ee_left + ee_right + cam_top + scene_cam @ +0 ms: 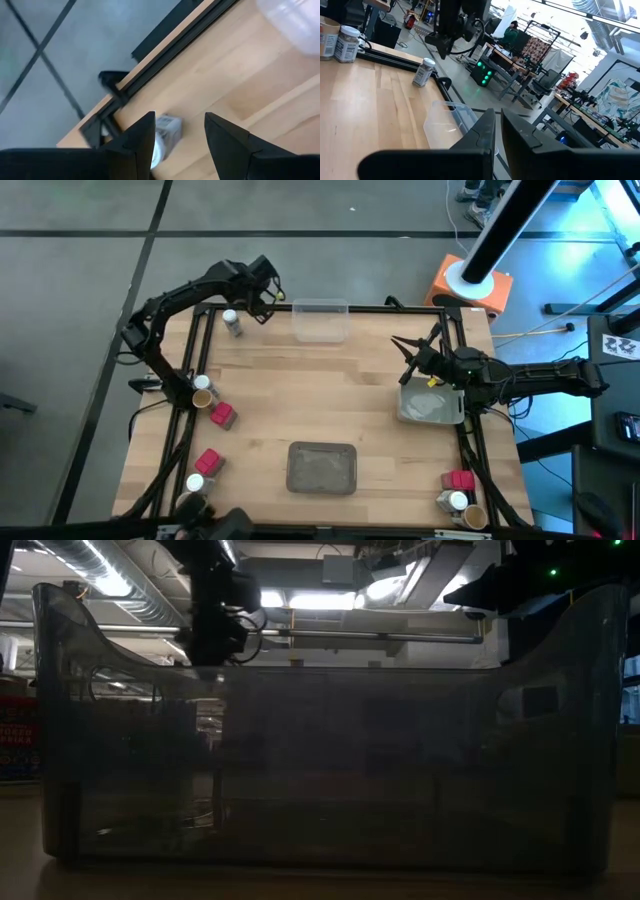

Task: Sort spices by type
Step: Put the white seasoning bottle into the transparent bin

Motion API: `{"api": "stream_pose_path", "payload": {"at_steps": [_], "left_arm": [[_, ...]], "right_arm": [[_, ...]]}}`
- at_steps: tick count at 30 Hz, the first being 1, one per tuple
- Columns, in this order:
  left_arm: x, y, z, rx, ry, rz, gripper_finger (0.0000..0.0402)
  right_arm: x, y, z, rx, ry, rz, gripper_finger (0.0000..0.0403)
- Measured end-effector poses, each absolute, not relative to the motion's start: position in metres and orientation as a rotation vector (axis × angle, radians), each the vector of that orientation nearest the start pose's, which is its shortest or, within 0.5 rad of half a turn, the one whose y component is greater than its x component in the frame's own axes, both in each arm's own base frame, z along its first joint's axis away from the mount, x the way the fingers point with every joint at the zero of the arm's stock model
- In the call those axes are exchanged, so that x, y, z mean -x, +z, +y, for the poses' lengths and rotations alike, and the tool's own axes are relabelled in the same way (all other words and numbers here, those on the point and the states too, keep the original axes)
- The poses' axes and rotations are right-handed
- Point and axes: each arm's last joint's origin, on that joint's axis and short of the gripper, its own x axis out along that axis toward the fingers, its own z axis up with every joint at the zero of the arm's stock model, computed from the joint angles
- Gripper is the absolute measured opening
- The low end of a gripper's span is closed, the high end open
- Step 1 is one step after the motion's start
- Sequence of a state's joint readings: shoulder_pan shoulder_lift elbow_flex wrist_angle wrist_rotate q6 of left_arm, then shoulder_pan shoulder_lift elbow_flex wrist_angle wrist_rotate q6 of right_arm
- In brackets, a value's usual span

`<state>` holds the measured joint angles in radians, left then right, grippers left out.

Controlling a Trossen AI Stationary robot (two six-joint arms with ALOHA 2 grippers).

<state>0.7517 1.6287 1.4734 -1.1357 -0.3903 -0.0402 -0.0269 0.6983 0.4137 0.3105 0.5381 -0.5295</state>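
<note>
With its fingers parted and empty above the white-capped jar (232, 323) at the table's far-left corner, the left gripper (268, 296) seems poised over it, beside the clear tray (321, 319); the right gripper (404, 350) waits closed over a grey tray (430, 407).

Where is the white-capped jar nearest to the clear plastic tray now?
In the high view, the white-capped jar stands near the table's far left corner, left of the clear plastic tray, with the left gripper open just beside it.
</note>
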Motion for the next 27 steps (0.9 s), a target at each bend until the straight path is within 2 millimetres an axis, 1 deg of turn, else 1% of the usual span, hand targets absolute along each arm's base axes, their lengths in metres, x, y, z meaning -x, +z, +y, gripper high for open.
{"api": "stream_pose_path", "payload": {"at_steps": [4, 8, 11, 18, 25, 27], "left_arm": [[-0.224, 0.298, 0.224, 0.282, 0.973, 1.272, 0.0155], [-0.236, 0.303, 0.228, 0.335, 0.838, 1.101, 0.0155], [-0.249, 0.309, 0.226, 0.279, 0.785, 1.001, 0.0155], [-0.265, 0.315, 0.222, 0.138, 0.722, 0.920, 0.0155], [-0.270, 0.317, 0.218, 0.075, 0.685, 0.920, 0.0155], [-0.271, 0.317, 0.218, 0.073, 0.683, 0.921, 0.0149]], "right_arm": [[-0.162, 0.264, -0.019, 0.505, -0.556, 0.130, 0.0033], [-0.162, 0.264, -0.019, 0.505, -0.556, 0.130, 0.0033], [-0.162, 0.264, -0.019, 0.505, -0.556, 0.130, 0.0033], [-0.162, 0.264, -0.019, 0.504, -0.556, 0.130, 0.0033], [-0.162, 0.264, -0.019, 0.505, -0.557, 0.130, 0.0033], [-0.162, 0.264, -0.019, 0.505, -0.556, 0.130, 0.0033]]}}
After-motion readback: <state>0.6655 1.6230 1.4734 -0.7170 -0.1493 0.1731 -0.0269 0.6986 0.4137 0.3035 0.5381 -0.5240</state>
